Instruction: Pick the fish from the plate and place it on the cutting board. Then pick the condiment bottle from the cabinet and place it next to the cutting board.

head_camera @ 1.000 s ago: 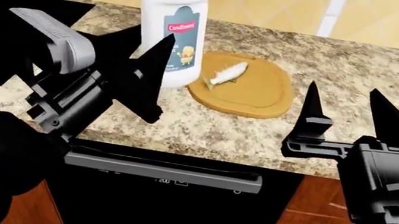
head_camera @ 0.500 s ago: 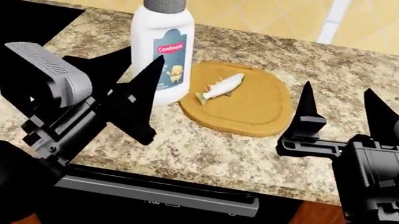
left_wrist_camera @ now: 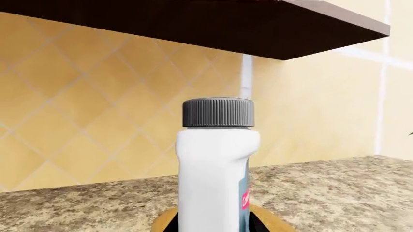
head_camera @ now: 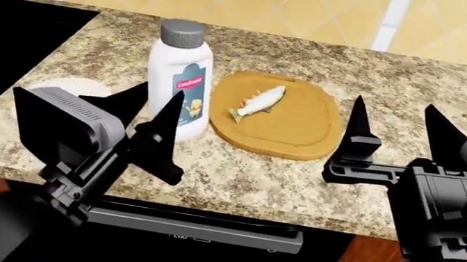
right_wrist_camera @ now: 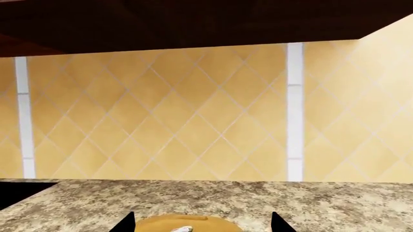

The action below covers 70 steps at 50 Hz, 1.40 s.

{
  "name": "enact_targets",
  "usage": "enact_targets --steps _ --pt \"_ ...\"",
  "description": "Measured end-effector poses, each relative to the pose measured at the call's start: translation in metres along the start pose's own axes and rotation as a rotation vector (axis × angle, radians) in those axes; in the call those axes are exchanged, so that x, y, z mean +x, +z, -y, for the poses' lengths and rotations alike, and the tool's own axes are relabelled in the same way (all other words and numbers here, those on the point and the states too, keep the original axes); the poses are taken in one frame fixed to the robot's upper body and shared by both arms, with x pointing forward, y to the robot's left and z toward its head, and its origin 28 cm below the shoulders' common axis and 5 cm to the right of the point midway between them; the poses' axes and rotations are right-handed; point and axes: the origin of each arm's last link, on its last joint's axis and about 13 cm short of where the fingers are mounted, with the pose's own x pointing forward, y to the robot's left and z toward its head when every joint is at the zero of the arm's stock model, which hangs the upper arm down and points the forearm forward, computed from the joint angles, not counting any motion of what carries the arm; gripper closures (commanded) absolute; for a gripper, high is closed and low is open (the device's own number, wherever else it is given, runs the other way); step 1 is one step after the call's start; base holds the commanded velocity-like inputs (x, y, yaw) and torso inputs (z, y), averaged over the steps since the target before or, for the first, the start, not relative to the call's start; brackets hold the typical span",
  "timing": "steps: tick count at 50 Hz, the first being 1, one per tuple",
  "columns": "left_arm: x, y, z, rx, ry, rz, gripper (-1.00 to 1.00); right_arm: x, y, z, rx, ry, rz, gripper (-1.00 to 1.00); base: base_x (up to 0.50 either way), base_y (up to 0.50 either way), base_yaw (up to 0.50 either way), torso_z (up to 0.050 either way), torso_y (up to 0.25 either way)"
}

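The white condiment bottle [head_camera: 179, 80] with a grey cap is held upright, just left of the cutting board [head_camera: 295, 130]. The fish [head_camera: 257, 102] lies on the board. A sliver of the white plate [head_camera: 72, 85] shows behind my left arm. My left gripper [head_camera: 160, 102] is closed on the bottle. In the left wrist view the bottle [left_wrist_camera: 216, 164] fills the centre, with dark fingertips [left_wrist_camera: 169, 226] on either side. My right gripper [head_camera: 392, 117] is open and empty, right of the board. Its wrist view shows the board [right_wrist_camera: 193, 221] and fish [right_wrist_camera: 182, 228].
A black recessed area [head_camera: 2, 52] cuts into the granite counter [head_camera: 465, 90] at the left. The dark cabinet underside [left_wrist_camera: 193, 24] hangs above the tiled wall. The counter's front edge [head_camera: 231, 209] runs below both grippers, with dark drawers underneath.
The bottle sits lower in view and is still held. My left gripper has moved down with it, still closed on it, uncovering the plate. The right arm has barely moved.
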Motion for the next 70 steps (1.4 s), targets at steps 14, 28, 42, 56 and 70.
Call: enact_targets --steps 14,28,42,56,70 --pt "-0.001 -0.015 0.000 0.003 0.032 -0.020 1.00 0.001 0.000 -0.001 0.003 0.001 0.000 -1.00 0.00 0.00 0.00 0.000 0.001" --pt "0.004 -0.029 -0.002 -0.003 0.053 -0.025 1.00 0.001 0.000 -0.001 0.005 0.002 0.000 -1.00 0.00 0.00 0.00 0.001 0.001" --pt "0.012 -0.042 -0.004 0.009 0.059 -0.039 1.00 0.004 0.000 -0.002 0.005 0.002 -0.001 -1.00 0.00 0.00 0.00 0.000 0.000" --pt "0.016 -0.052 -0.007 0.021 0.077 -0.050 1.00 0.003 0.000 -0.001 0.005 0.003 -0.002 -1.00 0.00 0.00 0.00 0.000 0.001" --pt "0.016 -0.060 -0.008 0.013 0.085 -0.053 1.00 0.003 0.000 -0.001 0.004 0.003 -0.004 -1.00 0.00 0.00 0.00 0.000 0.001"
